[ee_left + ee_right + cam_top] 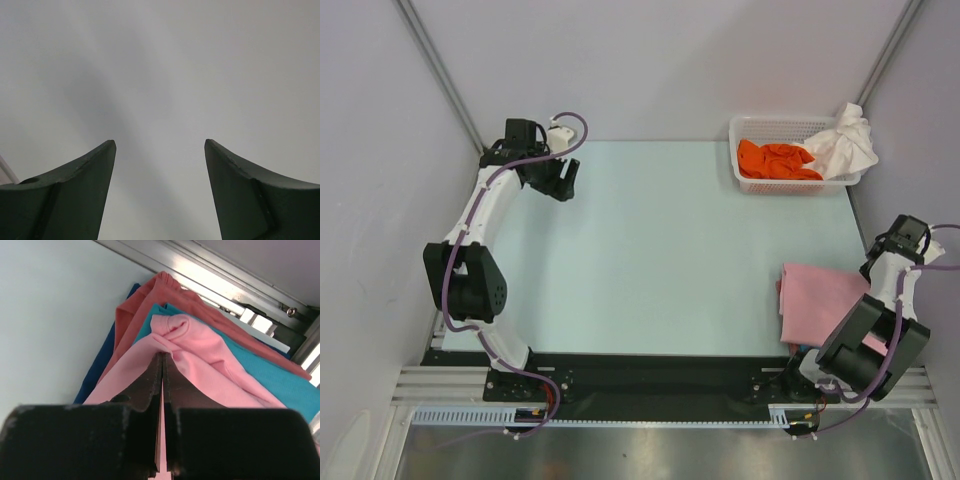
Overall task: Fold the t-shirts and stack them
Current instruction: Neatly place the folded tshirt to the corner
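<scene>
Right fingers (147, 385) clenched on pink t-shirt (200, 350), left fingers (75, 195) spread, basket (775, 186) with orange t-shirt (775, 160) set far right on tabletop (660, 250), pink t-shirt folded, stacked over teal t-shirt (280, 385)

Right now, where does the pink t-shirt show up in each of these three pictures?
Top external: the pink t-shirt lies at the near right of the table.
Left wrist: not in it; only the open left tool shows.
Right wrist: the pink t-shirt is at centre, topmost of a stack, pinched in the shut right tool.
Shared landmark: the pale table, seen in the top external and right wrist views.
</scene>
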